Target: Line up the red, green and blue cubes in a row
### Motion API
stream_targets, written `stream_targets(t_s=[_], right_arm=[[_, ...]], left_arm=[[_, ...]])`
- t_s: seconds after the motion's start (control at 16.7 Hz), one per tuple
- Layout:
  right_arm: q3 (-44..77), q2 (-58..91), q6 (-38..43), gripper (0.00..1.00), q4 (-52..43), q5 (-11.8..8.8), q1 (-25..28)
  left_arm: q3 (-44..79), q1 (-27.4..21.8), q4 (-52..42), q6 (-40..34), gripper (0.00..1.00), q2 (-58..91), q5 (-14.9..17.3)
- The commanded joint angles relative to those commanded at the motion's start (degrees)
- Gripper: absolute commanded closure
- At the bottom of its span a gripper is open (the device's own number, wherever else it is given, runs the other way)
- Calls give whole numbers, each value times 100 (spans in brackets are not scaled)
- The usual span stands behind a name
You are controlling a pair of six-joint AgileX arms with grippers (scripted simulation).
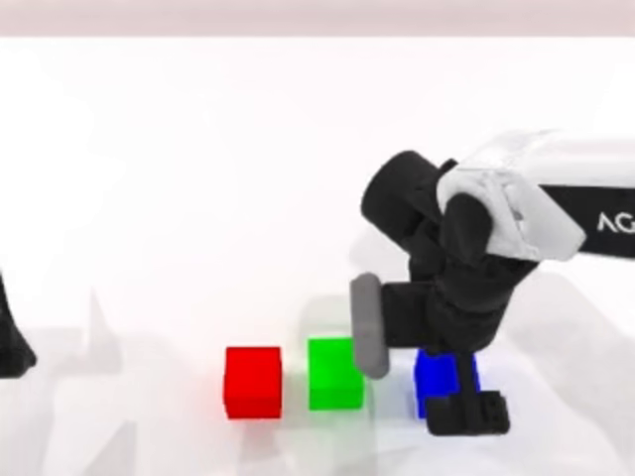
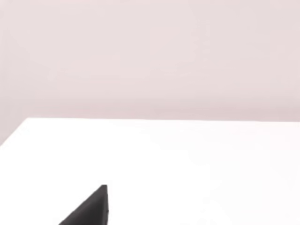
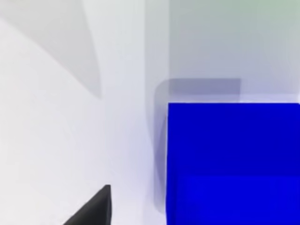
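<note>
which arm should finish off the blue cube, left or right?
Right. The right gripper is already at the blue cube, beside the green cube and red cube. The left arm sits parked at the table's left edge.

matte cubes [image 1: 334, 373], smooth table [image 1: 198, 198]

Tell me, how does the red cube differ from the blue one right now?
The red cube is bright red and sits in the open at the row's left end. The blue cube is deep blue, at the right end, partly hidden under the right gripper. Both look the same size and line up with the green cube.
</note>
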Motion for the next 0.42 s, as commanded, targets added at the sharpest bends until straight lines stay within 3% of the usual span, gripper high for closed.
stream_targets(t_s=[0.42], right_arm=[[822, -446, -12, 0, -1286, -4, 30]], left_arm=[[0, 0, 0, 0, 0, 0, 0]])
